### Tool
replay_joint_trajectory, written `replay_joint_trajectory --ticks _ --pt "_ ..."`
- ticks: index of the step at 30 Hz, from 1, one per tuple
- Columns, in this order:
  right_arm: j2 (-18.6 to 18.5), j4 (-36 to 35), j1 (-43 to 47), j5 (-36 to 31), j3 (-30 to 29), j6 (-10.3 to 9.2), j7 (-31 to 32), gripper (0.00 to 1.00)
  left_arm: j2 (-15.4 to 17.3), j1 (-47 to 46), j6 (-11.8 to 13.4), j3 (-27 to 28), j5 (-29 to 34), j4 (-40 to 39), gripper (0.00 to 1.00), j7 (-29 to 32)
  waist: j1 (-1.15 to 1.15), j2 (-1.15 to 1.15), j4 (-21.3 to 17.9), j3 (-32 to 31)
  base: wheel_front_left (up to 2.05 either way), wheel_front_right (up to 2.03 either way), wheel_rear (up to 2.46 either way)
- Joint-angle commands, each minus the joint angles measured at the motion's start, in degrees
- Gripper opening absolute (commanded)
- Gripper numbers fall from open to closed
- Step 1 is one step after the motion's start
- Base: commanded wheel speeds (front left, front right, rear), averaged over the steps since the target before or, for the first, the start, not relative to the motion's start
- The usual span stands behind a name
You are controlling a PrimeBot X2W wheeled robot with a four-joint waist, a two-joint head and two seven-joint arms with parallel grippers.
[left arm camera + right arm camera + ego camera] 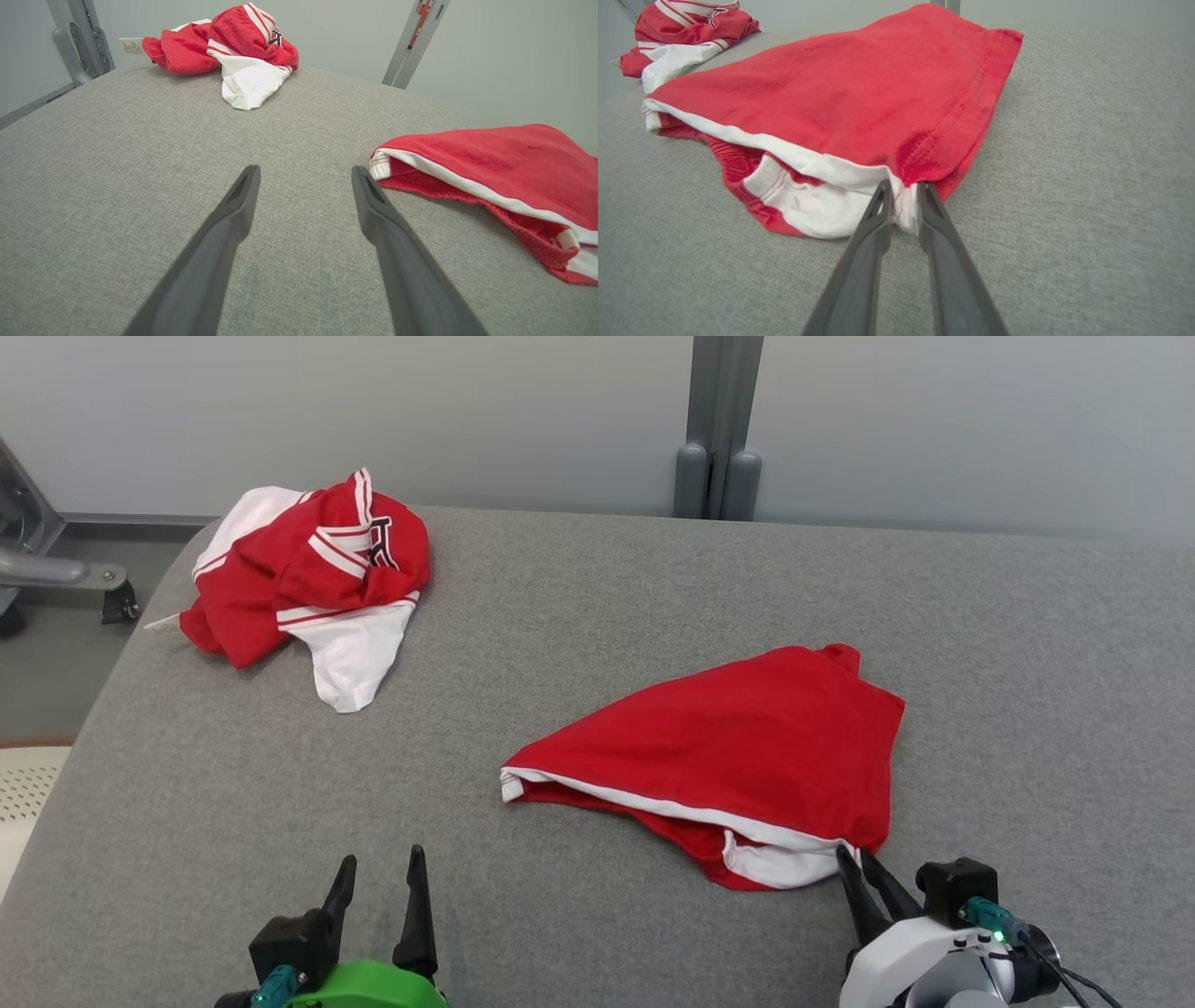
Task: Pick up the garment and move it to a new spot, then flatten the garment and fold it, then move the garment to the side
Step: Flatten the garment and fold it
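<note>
Open grey surface (579,644) lies between crumpled jersey (317,569) and red garment (747,747).

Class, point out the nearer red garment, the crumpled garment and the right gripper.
nearer red garment (747,737), head view, top panel.
crumpled garment (313,574), head view, red fold.
right gripper (904,196), right wrist view, between fingertips.

Left claw (383,855) has green housing, right claw (853,851) white (both dark and tapered).
</note>
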Motion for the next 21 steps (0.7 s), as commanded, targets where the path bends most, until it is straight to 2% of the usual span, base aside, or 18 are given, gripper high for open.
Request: replay_joint_trajectory --ticks 1,2,9,15,21 --pt "-0.2 0.35 -0.92 0.33 0.18 -0.06 -0.18 0.13 0.09 -1.12 -0.05 0.13 0.46 0.05 1.0 -0.05 0.0 0.0 -0.13 0.12 0.0 0.0 0.0" --pt "-0.2 0.4 -1.16 0.61 0.32 -0.06 -0.19 0.0 0.09 -1.12 -0.06 0.14 0.47 0.09 1.0 -0.05 0.0 0.0 -0.22 0.17 0.0 0.0 0.0" --pt "-0.2 -3.63 -0.3 1.75 0.46 -0.06 -0.18 0.0 0.09 -0.75 0.05 0.4 0.18 0.07 1.0 -0.05 0.0 0.0 -1.45 -0.2 0.0 0.0 0.0" --pt "-0.19 -11.77 4.17 2.34 -0.38 -0.06 -0.18 0.0 0.09 0.26 0.31 0.52 -0.49 -0.31 1.0 -0.05 0.0 0.0 -3.48 -0.99 0.0 0.0 0.0" --pt "-0.18 -15.65 9.49 0.44 -0.9 -0.06 -0.18 0.0 0.1 0.43 0.4 0.02 -1.11 -0.33 1.0 -0.04 0.0 0.0 -4.97 -1.52 0.0 0.0 0.0"
